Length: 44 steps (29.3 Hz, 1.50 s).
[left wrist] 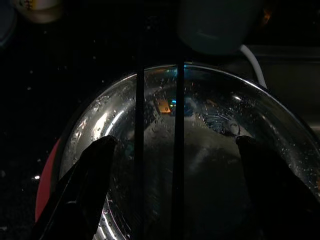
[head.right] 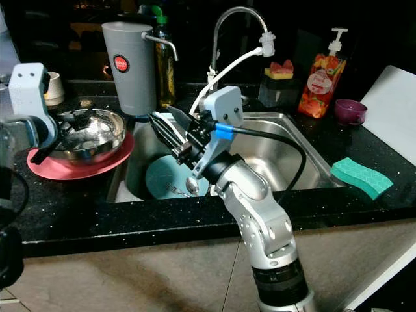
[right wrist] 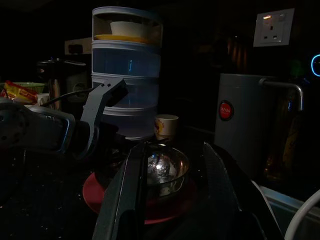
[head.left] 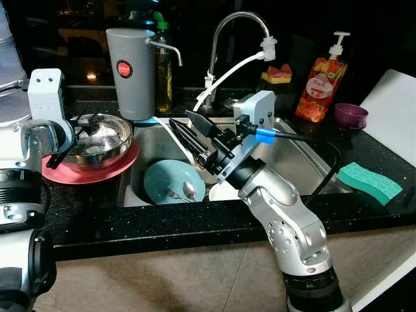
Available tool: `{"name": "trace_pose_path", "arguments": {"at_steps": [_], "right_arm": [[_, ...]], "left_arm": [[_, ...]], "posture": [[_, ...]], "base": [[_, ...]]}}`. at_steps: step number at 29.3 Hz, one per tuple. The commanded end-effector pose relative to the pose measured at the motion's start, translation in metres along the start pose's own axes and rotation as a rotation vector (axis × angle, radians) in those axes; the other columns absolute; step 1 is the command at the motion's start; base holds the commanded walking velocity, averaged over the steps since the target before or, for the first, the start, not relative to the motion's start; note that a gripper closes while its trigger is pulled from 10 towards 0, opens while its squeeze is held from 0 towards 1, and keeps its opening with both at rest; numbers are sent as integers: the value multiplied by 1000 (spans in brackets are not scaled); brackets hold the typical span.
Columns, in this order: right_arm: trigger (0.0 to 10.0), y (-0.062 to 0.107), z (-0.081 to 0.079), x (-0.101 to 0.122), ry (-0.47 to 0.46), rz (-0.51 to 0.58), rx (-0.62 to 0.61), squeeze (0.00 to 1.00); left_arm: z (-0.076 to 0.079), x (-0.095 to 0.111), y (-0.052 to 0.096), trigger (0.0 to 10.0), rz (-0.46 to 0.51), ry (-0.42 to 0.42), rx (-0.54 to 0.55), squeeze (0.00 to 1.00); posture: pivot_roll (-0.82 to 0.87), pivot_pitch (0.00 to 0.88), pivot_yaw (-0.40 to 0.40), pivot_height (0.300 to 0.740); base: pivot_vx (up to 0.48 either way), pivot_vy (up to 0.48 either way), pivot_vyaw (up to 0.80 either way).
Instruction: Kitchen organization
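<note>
A shiny round steel bowl sits on a flat red plate on the speckled black counter. The left pincer hovers wide apart over its wet hollow. The right pincer, narrowly parted and empty, hangs above the steel sink, where a round teal plate lies.

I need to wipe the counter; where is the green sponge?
The green sponge lies on the black counter on the robot's right, beside the sink, nearer than the purple cup.

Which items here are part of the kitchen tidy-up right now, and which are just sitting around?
In play: steel bowl on red plate, left hand open over the bowl, right hand above sink, blue plate and spoon in it.

Lying about: grey jug, soap bottle, purple cup, green sponge.
</note>
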State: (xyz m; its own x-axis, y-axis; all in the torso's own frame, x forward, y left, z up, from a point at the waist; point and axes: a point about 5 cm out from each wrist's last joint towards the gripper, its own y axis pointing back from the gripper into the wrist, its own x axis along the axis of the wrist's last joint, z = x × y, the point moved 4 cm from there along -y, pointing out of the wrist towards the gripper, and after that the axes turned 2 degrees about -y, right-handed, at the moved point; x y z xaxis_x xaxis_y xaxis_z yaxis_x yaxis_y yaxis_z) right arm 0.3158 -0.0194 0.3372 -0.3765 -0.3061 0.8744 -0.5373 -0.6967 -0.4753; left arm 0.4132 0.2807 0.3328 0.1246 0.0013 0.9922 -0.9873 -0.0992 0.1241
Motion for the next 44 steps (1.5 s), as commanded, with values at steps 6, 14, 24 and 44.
{"name": "trace_pose_path", "arguments": {"at_steps": [6, 14, 24, 44], "right_arm": [[10000, -2, -1, 6, 8, 18, 5, 0], [10000, -2, 0, 8, 10, 26, -3, 0], [10000, -2, 0, 9, 11, 31, -4, 0], [10000, -2, 0, 10, 6, 33, -4, 0]], "left_arm": [[-3, -14, -5, 10000, -39, -9, 16, 0], [1, -21, -10, 10000, -55, 3, 5, 0], [4, -26, -15, 4588, -66, 14, -6, 0], [10, -25, -20, 0, -63, 38, -22, 0]], "posture": [[183, 70, -33, 740], [175, 60, -30, 740], [171, 49, -31, 740], [169, 56, -36, 740]], "base": [[0, 0, 0], [0, 0, 0], [0, 0, 0], [0, 0, 0]]}}
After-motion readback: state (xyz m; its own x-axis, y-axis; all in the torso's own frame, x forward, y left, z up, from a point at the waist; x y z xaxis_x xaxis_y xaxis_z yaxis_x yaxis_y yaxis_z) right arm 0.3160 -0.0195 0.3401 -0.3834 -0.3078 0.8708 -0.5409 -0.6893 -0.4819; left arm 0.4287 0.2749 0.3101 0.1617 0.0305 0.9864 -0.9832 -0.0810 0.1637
